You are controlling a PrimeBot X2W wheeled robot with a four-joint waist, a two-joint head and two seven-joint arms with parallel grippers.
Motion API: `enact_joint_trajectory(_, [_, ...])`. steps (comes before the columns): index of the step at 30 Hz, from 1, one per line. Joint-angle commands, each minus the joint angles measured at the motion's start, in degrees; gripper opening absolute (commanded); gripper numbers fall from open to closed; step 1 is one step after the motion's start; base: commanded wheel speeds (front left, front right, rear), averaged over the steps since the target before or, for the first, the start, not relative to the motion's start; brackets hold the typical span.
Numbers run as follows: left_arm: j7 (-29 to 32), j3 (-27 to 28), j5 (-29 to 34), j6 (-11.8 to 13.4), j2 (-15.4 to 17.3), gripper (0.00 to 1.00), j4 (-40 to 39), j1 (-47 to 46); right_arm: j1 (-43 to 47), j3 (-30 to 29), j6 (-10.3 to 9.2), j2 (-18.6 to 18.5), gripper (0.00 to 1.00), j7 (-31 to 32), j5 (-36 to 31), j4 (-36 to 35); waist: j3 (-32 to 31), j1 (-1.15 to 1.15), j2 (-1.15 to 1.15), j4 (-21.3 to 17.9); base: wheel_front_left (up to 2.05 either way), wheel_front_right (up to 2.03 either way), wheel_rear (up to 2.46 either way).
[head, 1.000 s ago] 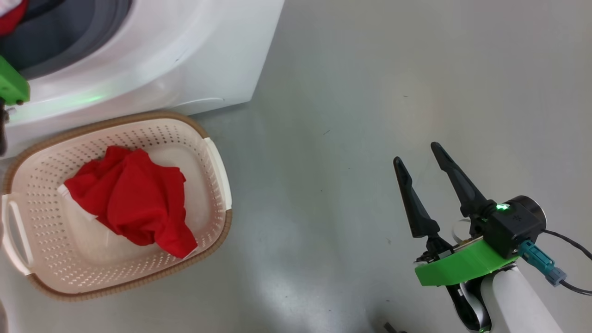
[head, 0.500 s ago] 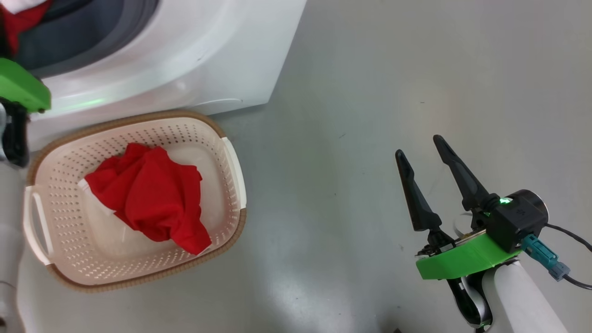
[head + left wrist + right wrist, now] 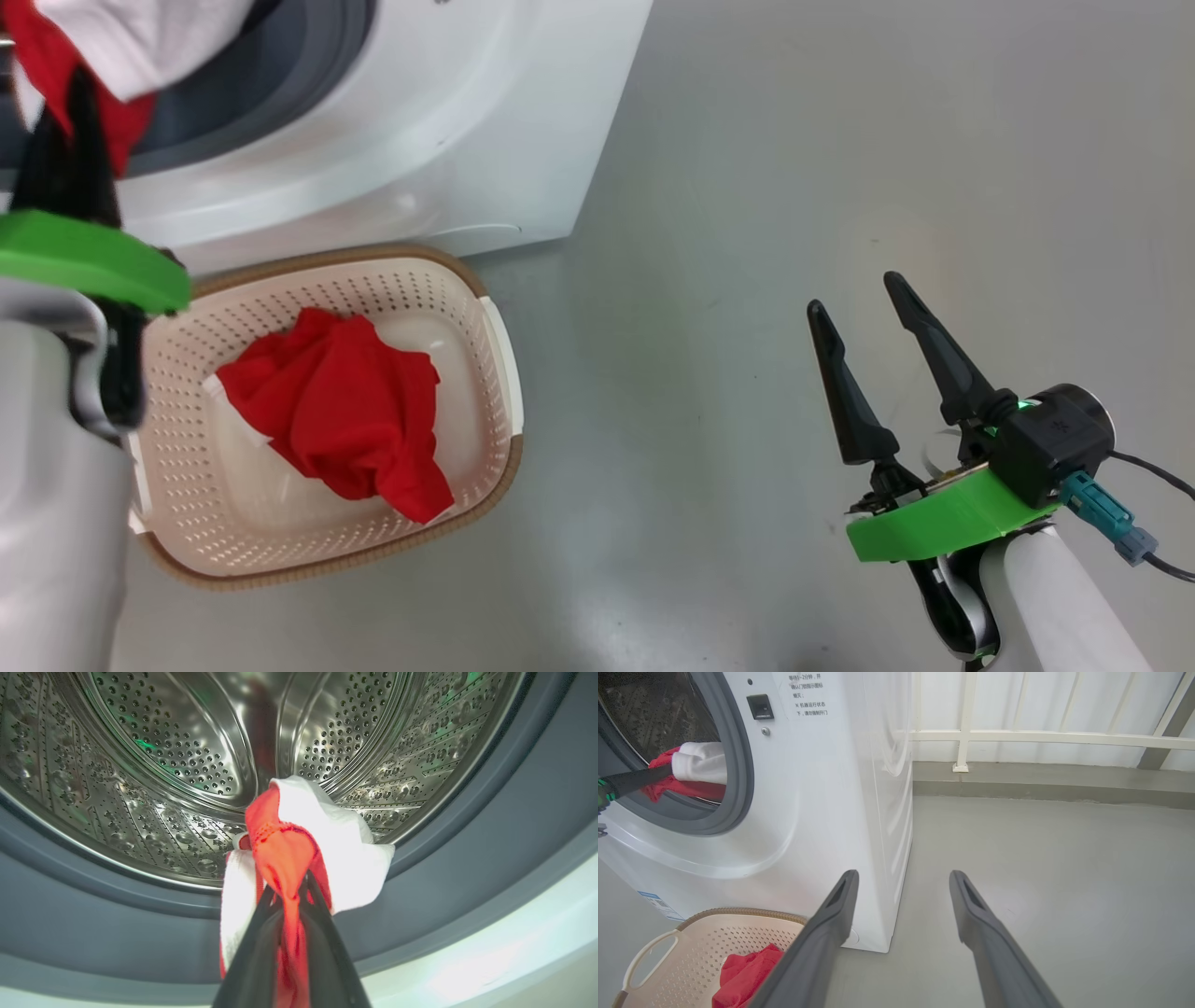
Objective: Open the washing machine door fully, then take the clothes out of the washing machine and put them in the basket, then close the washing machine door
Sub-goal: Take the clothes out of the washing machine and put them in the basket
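At the mouth of the washing machine (image 3: pixel 392 121), your left claw (image 3: pixel 294 884) is clamped tight on a red and white garment (image 3: pixel 322 835). The cloth is pinched between its two dark fingers and bunches up above the tips. Behind that bundle you see the perforated steel drum (image 3: pixel 177 742), and the grey rubber ring (image 3: pixel 467 868) curves around the opening. From the right wrist view, the held garment sits low in the opening, within the ring's outline.

On the floor (image 3: pixel 840 140), the basket (image 3: pixel 512 392) stands just in front of the machine, its brown rim close to the white front panel. A red garment (image 3: pixel 345 411) lies crumpled in the middle of it, with a little white showing at one edge. A small blue sticker (image 3: pixel 658 905) marks the machine's lower front, near the basket's handle.

Your right claw (image 3: pixel 856 294) is well apart from both basket and machine, over bare grey floor. Its fingers are spread wide with nothing between them.
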Motion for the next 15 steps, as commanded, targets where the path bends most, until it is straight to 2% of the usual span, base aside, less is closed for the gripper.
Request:
enact_joint_trajectory(1, [-0.63, 1.6, 0.89, 0.92, 2.02, 0.0, -3.09, 2.16, 0.55, 0.62, 0.35, -0.44, 1.0, -0.37, 0.36, -1.0, -0.88, 0.0, 0.0, 0.54, 0.0, 0.0, 0.0])
enact_joint_trajectory(15, [-0.64, 2.32, 3.4, 4.7, -0.07, 0.0, -18.22, 16.05, 1.89, -0.25, 0.35, -0.44, 1.0, -0.37, 0.0, -0.88, -4.93, 0.0, 0.0, 2.41, 0.0, 0.0, 0.0])
